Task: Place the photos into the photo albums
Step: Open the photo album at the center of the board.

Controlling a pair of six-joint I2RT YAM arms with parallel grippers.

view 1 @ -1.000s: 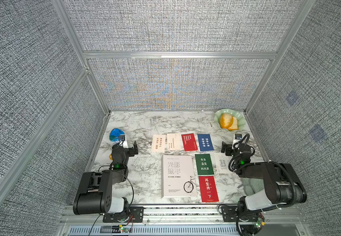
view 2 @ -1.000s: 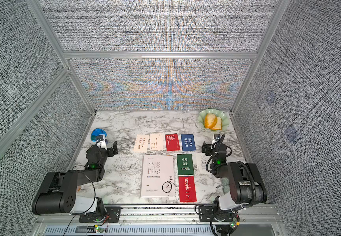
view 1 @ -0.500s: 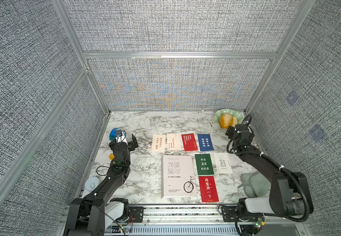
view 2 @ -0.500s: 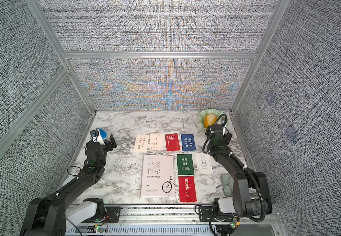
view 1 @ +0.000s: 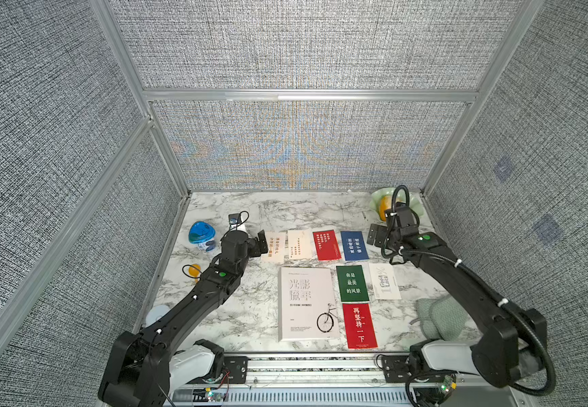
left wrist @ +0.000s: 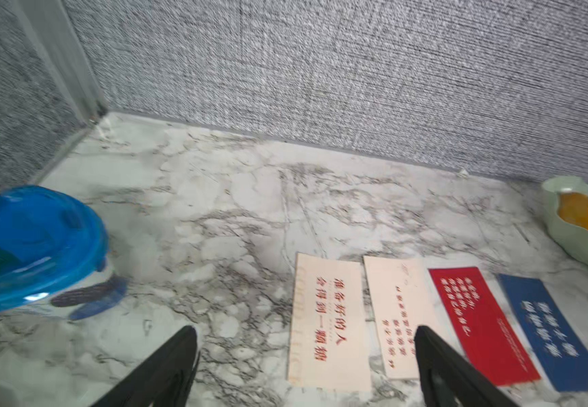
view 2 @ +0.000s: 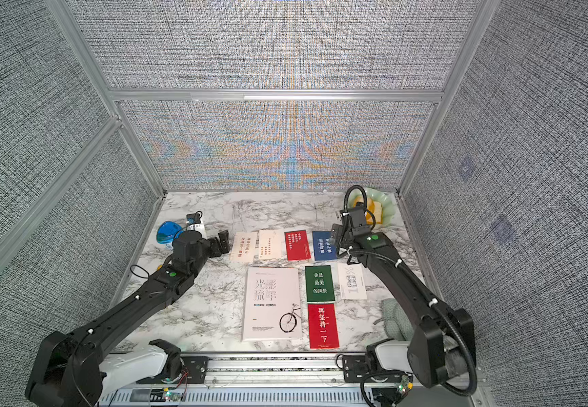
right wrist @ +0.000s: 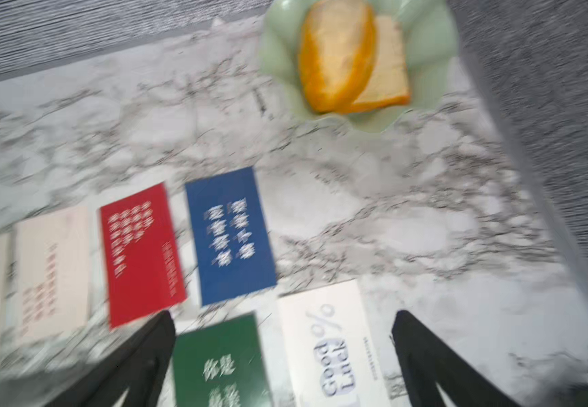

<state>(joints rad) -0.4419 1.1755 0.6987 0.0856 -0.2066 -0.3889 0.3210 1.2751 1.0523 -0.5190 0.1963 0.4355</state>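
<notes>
Since the album (view 1: 306, 303) sits closed at front of the desk (view 1: 243, 317) w/ photos (view 1: 352, 283) flat beside & behind it, we've got left end effector (left wrist: 304, 331) & right end effector (right wrist: 283, 314) spread wide, empty, prob prepping a pick.

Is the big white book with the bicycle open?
No, the white book lies shut, with its bicycle cover facing up.

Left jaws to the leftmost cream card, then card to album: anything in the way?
Nothing visible between the left jaws and the leftmost cream card; they stand open well above the table. Only bare table lies between card and album, but the album lies closed, cover up, so the cover blocks its pages.
</notes>
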